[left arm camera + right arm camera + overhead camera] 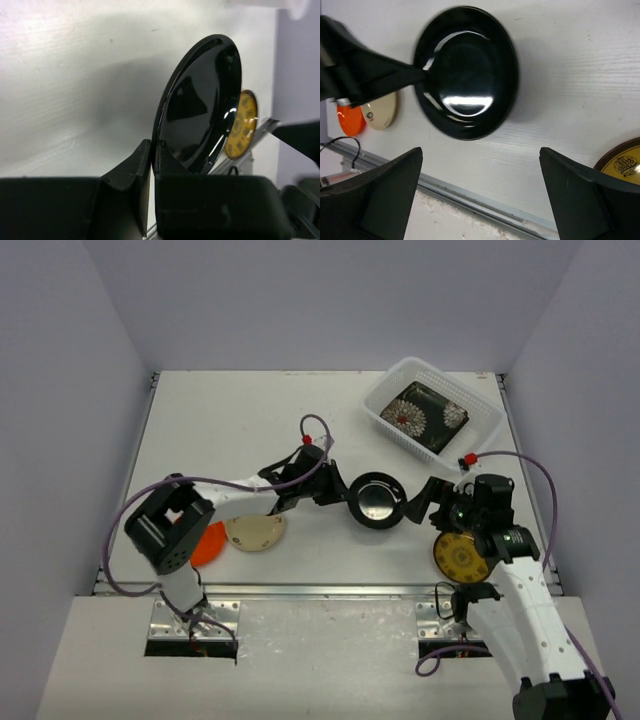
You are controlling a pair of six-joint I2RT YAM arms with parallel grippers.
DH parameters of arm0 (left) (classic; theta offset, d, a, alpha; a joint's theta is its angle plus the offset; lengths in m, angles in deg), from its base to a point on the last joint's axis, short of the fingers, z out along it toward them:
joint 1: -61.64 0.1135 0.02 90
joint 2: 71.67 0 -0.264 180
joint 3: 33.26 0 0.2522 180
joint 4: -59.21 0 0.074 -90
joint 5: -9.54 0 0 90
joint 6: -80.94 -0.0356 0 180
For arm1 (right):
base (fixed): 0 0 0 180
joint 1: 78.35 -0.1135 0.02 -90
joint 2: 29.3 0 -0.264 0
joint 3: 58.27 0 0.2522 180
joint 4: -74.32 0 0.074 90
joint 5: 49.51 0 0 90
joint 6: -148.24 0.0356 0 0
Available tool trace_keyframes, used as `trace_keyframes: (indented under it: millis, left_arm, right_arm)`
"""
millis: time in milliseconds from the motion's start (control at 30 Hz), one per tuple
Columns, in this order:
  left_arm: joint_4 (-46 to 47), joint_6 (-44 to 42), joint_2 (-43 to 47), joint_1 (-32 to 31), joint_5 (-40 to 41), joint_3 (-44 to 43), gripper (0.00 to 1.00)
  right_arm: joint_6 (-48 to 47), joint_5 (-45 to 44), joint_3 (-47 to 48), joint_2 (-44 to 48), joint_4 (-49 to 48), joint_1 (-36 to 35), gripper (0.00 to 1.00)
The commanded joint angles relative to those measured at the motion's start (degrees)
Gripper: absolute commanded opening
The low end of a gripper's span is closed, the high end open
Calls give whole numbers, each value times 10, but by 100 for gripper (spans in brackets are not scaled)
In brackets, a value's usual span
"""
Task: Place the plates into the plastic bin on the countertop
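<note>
Left wrist cam has the left fingers (pixel 136 169) pinching the black plate (pixel 200 110) by its left edge over the middle of the counter (pixel 250 420), right fingers (pixel 375 195) spread wide nearby, so I'd hold that pinch tight and clear the rim of the far-right bin (pixel 388 385) before letting go.

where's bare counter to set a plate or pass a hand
Bare: back-left countertop, from the plastic bin to the left edge. Crowded: the front strip, with orange plate, cream plate, black plate in the left gripper, yellow plate.
</note>
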Motion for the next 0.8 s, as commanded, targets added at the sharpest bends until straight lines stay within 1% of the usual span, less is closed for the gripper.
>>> trace_keyframes:
  millis: [0, 33, 67, 100, 133, 167, 200, 300, 333, 367, 433, 533, 633, 700, 767]
  left_arm:
    - [-6, -49, 162, 64, 7, 97, 0]
    - [-8, -55, 189, 80, -18, 116, 0]
    - [-16, -61, 212, 92, -39, 128, 0]
    - [-33, -73, 239, 104, -44, 137, 0]
    - [-36, -75, 241, 105, -47, 137, 0]
    - [-78, -96, 267, 109, -46, 134, 0]
    - [-96, -105, 281, 110, -46, 132, 0]
    - [-125, -115, 305, 112, -49, 129, 0]
    - [-130, -117, 311, 112, -50, 128, 0]
    - [-134, -118, 312, 112, -50, 128, 0]
    - [-139, -118, 313, 112, -52, 126, 0]
    - [-119, -108, 316, 112, -84, 135, 0]
    - [-95, -92, 323, 112, -125, 143, 0]
    - [-86, -84, 325, 111, -135, 146, 0]
    - [-76, -76, 326, 112, -150, 147, 0]
  right_arm:
    - [-48, 37, -27, -55, -116, 1, 99]
    - [-47, 65, -38, -76, -146, 1, 98]
    - [-41, 111, -50, -100, -180, 1, 95]
    - [-27, 138, -55, -115, -230, 1, 91]
    - [-13, 174, -60, -136, -236, 1, 90]
    - [9, 229, -64, -166, -311, 0, 82]
    - [31, 296, -69, -189, -361, -1, 78]
    - [117, 348, -90, -238, -497, -3, 71]
    - [140, 356, -97, -246, -534, -4, 70]
    - [153, 356, -100, -248, -551, -5, 70]
    - [165, 351, -101, -248, -565, -7, 70]
    - [158, 327, -90, -253, -549, -12, 67]
    - [145, 312, -68, -281, -535, -22, 58]
    - [135, 303, -55, -301, -526, -41, 55]
    - [121, 284, -35, -328, -505, -64, 48]
